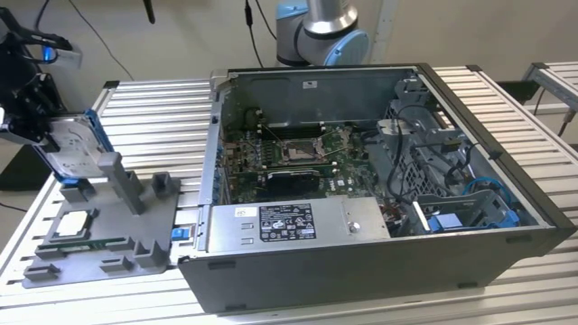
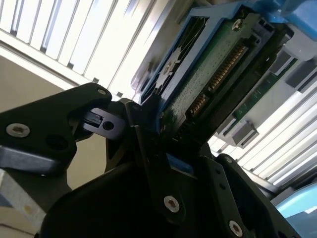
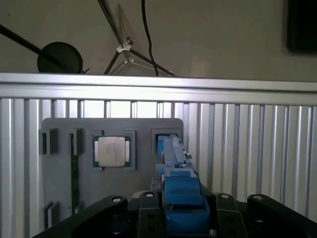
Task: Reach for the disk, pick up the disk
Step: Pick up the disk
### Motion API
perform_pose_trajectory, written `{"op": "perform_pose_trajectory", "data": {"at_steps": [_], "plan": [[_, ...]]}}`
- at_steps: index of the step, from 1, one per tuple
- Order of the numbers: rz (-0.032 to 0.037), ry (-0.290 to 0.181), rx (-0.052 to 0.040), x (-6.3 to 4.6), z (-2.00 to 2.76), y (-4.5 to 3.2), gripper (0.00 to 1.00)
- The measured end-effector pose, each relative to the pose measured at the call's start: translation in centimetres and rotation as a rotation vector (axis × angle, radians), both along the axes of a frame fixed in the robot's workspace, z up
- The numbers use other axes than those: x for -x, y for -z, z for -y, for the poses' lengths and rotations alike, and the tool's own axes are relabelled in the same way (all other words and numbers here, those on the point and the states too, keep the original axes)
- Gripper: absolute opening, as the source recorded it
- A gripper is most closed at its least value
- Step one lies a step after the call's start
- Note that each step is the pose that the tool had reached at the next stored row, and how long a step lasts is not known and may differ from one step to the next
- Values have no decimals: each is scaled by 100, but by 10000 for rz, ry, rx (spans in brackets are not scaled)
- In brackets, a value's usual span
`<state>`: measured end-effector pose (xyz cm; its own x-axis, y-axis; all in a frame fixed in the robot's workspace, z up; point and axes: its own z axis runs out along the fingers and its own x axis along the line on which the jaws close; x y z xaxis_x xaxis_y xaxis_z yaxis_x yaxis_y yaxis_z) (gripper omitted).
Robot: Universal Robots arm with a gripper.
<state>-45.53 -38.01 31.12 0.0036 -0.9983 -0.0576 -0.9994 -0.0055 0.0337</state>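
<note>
The disk [image 1: 74, 143] is a silver drive with blue side rails. It stands on edge at the exterior view's far left, its lower end at the back slot of the grey fixture plate [image 1: 113, 227]. My black gripper [image 1: 43, 132] is shut on its upper part. In the second wrist view the disk [image 2: 210, 82] shows its green circuit board and a blue rail, clamped between the fingers [image 2: 148, 134]. In the first wrist view the disk [image 3: 177, 186] is seen edge-on, running from the gripper [image 3: 181, 213] to the plate's slot.
A square silver processor chip [image 1: 72, 223] [image 3: 113, 151] lies on the fixture plate. An open computer case [image 1: 470, 95] stands to the exterior view's right, with a long grey labelled box [image 1: 289, 223] inside. Everything rests on a slatted aluminium table [image 1: 153, 108]. The arm's base [image 1: 321, 34] stands behind the case.
</note>
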Motion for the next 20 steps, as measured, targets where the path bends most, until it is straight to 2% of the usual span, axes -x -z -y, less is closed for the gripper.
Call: {"op": "perform_pose_trajectory", "data": {"at_steps": [14,20], "plan": [[0,0,0,0,0,-132,0],[0,0,0,0,0,-227,0]]}}
